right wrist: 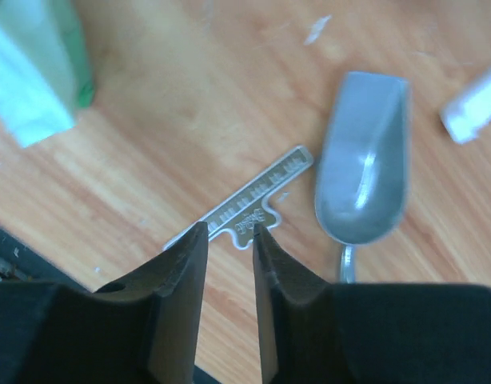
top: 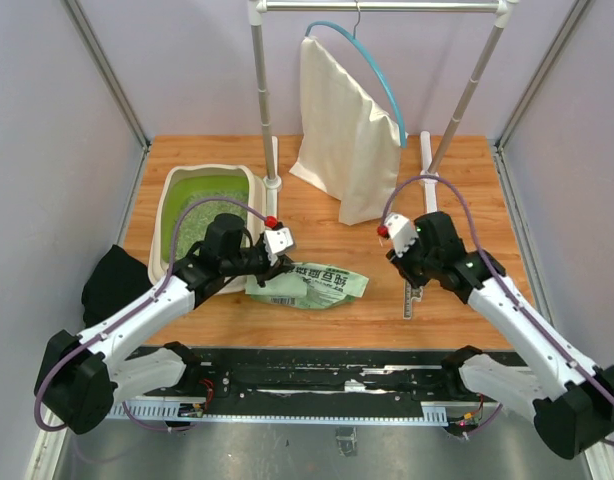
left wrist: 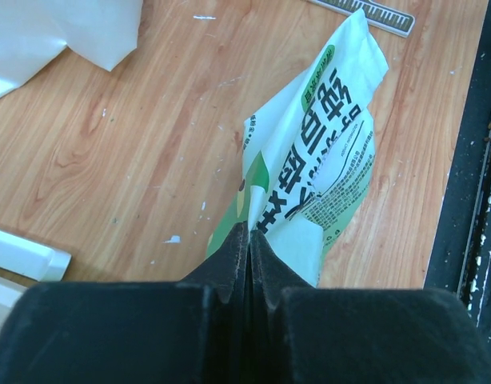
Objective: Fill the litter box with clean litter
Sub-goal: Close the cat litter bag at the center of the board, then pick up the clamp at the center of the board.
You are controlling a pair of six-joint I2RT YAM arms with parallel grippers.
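Beige litter box [top: 209, 170] sits flat at the desk's [top: 322, 235] back-left corner. Its inside is lime green, with clean litter [top: 199, 218] spread in a pale speckled layer across the floor.

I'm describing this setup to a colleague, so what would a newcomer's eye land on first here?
The green printed bag lying mid-table stands out first, one end pinched in the shut left gripper. Behind it to the left sits the litter box, with a patch of pale litter on its lime-green floor. On the right, the right gripper is slightly open over a flat metal strip, beside a grey metal scoop.
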